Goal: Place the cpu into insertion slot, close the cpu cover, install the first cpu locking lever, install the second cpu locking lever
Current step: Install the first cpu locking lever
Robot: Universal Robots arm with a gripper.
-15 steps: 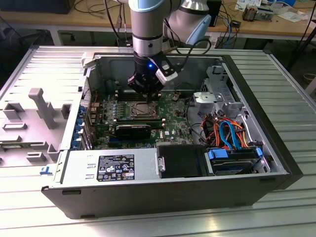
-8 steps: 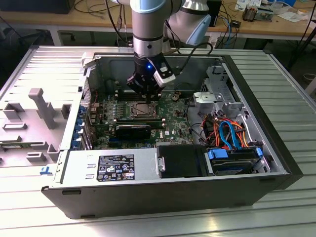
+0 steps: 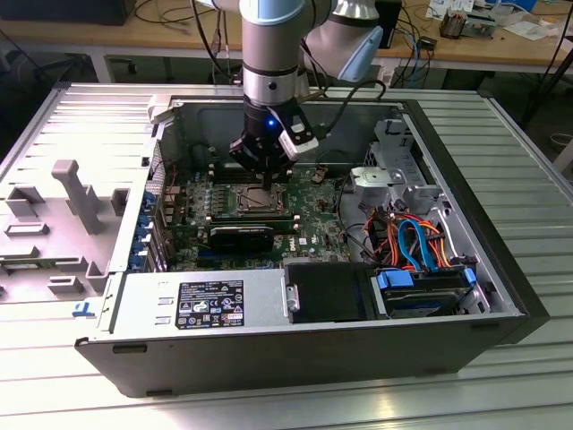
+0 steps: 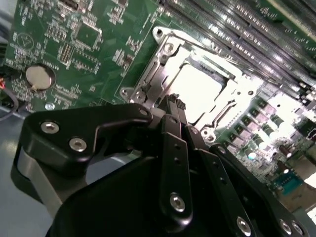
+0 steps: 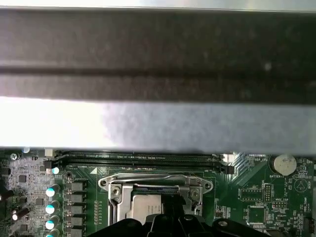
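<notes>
The cpu (image 4: 202,91) lies flat in the insertion slot (image 3: 253,201), its silver top bright in both wrist views (image 5: 146,205). The cpu cover (image 4: 163,64) lies down over it as a silver frame, with the chip showing through its window. A thin wire locking lever (image 5: 153,177) runs along one edge of the cover (image 5: 114,193). My gripper (image 4: 175,104) hangs just above the socket's edge, fingers pressed together with nothing between them. In the exterior view the gripper (image 3: 266,184) points straight down at the socket.
The green motherboard (image 4: 74,44) sits in an open computer case (image 3: 501,269). Long memory slots (image 5: 138,159) run beside the socket. A black card (image 3: 240,236), a power supply (image 3: 201,300) and a bundle of cables (image 3: 412,237) stand nearby. A coin battery (image 4: 39,76) lies on the board.
</notes>
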